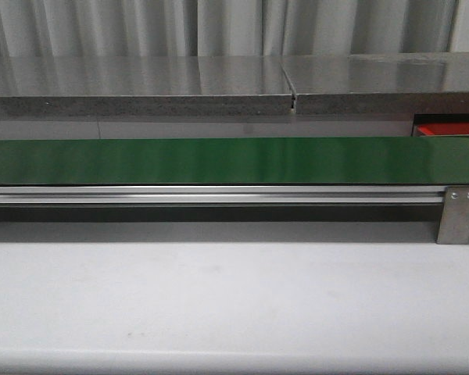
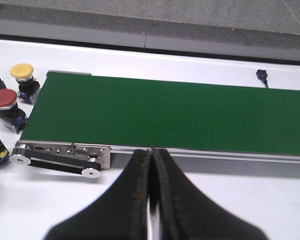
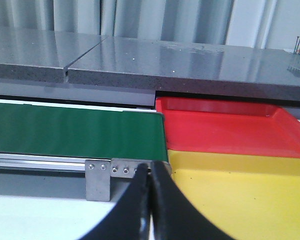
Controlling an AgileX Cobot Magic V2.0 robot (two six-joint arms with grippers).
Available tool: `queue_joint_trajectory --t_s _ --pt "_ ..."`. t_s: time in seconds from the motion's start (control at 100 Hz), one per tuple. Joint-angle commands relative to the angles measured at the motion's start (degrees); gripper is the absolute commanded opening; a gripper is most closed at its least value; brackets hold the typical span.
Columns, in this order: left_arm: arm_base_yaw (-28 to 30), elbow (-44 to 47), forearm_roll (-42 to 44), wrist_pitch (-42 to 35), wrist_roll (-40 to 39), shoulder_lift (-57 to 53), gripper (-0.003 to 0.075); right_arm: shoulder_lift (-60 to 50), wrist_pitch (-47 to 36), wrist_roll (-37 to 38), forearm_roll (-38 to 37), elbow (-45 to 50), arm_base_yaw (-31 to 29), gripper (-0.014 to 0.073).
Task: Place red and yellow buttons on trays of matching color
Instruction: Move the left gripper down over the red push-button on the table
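In the left wrist view a red button [image 2: 4, 98] stands on a black base beside the end of the green belt [image 2: 165, 112], with yellow buttons [image 2: 22, 71] around it. My left gripper [image 2: 151, 152] is shut on nothing, in front of the belt's rail and apart from the buttons. The right wrist view has the red tray [image 3: 225, 132] at the belt's other end and the yellow tray [image 3: 240, 195] in front of it. My right gripper [image 3: 151, 167] is shut and empty, beside the yellow tray's near corner. Only a corner of the red tray [image 1: 449, 129] shows in the front view.
The belt [image 1: 219, 160] runs across the front view on a metal rail with an end bracket [image 1: 458, 212]. A grey counter [image 1: 219, 86] lies behind it, white tabletop [image 1: 219, 305] in front. A small black part [image 2: 261, 75] sits beyond the belt.
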Motion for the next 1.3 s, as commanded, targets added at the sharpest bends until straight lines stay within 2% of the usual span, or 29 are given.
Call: queue_joint_trajectory --t_s 0.0,0.06,0.23,0.26,0.3,0.39,0.5,0.58,0.9,1.29 --pt "0.2 -1.9 -0.5 -2.3 0.1 1.2 0.0036 -1.1 -4.2 0.0 -0.7 -1.3 0.1 -0.0117" --pt "0.2 -1.9 -0.5 -1.5 0.7 1.5 0.0129 -1.1 -4.2 0.0 -0.7 -1.3 0.1 -0.0117" --pt "0.2 -1.7 -0.7 -1.5 0.7 1.8 0.0561 -1.1 -4.2 0.0 -0.7 -1.3 0.1 -0.0117" --pt "0.2 -1.6 -0.9 -2.1 0.7 1.8 0.0614 -1.1 -4.2 0.0 -0.7 -1.3 0.1 -0.0117" --pt "0.2 -1.6 -0.9 -1.9 0.7 1.8 0.0646 -1.1 -4.2 0.0 -0.7 -1.3 0.1 -0.0117" --pt "0.2 -1.6 -0.8 -1.0 0.0 1.8 0.0656 -1.1 -4.2 0.0 -0.7 -1.3 0.1 -0.0117" --pt "1.9 -2.4 3.2 1.3 -7.4 3.0 0.0654 -1.1 -4.2 0.0 -0.7 -1.3 0.1 -0.0117" --pt "5.3 -3.8 6.7 2.6 -11.1 4.7 0.0648 -1.1 -4.2 0.0 -0.7 -1.3 0.1 -0.0117" --pt "21.9 -11.3 3.2 4.1 -11.1 20.4 0.0636 -1.1 -4.2 0.0 -0.7 -1.3 0.1 -0.0117" --pt "32.7 -16.5 2.8 1.3 -11.1 39.3 0.0636 -1.1 -4.2 0.0 -0.7 -1.3 0.1 -0.0117"
